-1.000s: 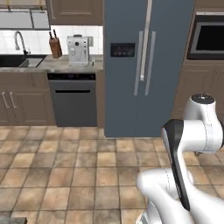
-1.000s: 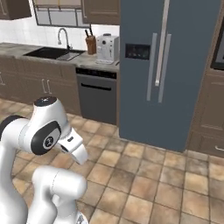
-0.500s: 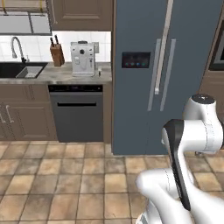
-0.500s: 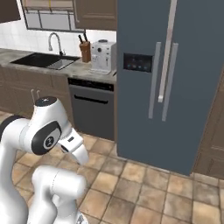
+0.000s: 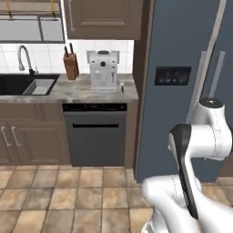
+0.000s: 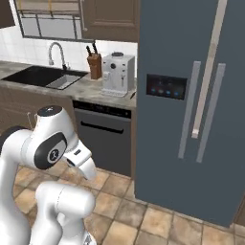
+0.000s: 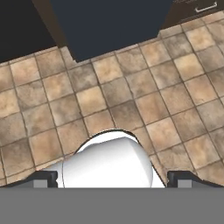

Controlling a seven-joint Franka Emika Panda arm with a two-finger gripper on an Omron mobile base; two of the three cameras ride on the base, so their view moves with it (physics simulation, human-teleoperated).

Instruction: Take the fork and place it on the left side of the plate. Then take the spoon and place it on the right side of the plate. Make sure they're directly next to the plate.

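Jaws wide open, empty, fingertips [image 7: 43,178] over tiled floor [image 7: 131,100]. Ahead: fridge [image 5: 182,82], dishwasher [image 5: 95,134], coffee machine [image 5: 103,71] and knife block [image 5: 70,67] on surface [image 5: 68,93].

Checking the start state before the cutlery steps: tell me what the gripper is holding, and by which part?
Nothing. In the hand view the gripper points down at bare floor tiles, its fingertips wide apart with nothing between them.

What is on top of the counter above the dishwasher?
On the counter stand a white coffee machine and, to its left, a knife block. A small item sits right of the machine, too small to identify. Anything behind the machine is covered.
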